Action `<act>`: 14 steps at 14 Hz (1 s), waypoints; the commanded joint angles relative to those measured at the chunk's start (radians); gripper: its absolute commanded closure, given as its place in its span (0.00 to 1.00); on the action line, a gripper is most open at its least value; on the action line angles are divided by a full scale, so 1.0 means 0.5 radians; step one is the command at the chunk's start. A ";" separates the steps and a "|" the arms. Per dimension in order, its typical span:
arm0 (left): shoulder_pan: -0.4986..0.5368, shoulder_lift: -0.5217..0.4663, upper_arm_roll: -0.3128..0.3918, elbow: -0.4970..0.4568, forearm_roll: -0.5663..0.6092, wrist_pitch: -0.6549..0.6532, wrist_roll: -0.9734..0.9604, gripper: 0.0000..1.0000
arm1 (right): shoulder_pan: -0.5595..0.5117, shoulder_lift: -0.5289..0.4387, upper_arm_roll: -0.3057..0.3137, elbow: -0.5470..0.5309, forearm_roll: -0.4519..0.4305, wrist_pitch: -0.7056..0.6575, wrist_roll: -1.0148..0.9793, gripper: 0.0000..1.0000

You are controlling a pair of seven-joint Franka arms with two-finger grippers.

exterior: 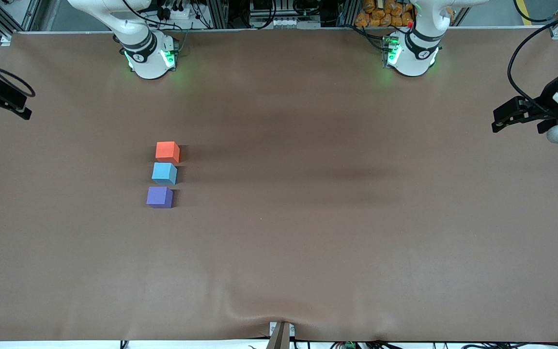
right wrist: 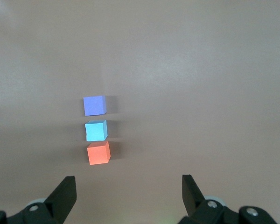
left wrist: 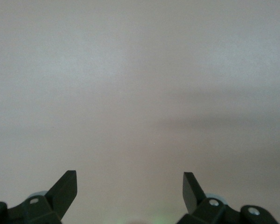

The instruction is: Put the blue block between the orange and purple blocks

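Three small cubes stand in a short row on the brown table, toward the right arm's end. The orange block [exterior: 167, 151] [right wrist: 98, 153] is farthest from the front camera. The blue block [exterior: 164, 173] [right wrist: 96, 130] sits between it and the purple block [exterior: 159, 197] [right wrist: 94, 105], which is nearest. Small gaps separate them. My right gripper [exterior: 0, 114] [right wrist: 129, 182] hangs open and empty at its end of the table, apart from the cubes. At the other end, my left gripper [exterior: 517, 130] [left wrist: 129, 179] is open and empty over bare table.
The brown table cover [exterior: 308, 218] shows a ripple near its front edge. Both arm bases [exterior: 149, 58] [exterior: 412, 55] stand along the table's back edge, with cables and racks past it.
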 commanded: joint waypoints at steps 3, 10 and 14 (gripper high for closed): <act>0.001 -0.007 0.002 -0.001 -0.028 -0.006 0.009 0.00 | -0.017 -0.077 0.021 -0.075 -0.045 0.047 -0.032 0.00; -0.005 -0.004 0.002 -0.007 -0.025 -0.006 -0.003 0.00 | -0.011 -0.056 0.027 -0.042 -0.045 0.044 -0.032 0.00; -0.009 -0.001 0.002 -0.010 -0.025 -0.006 -0.009 0.00 | -0.020 -0.056 0.027 -0.042 -0.045 0.038 -0.029 0.00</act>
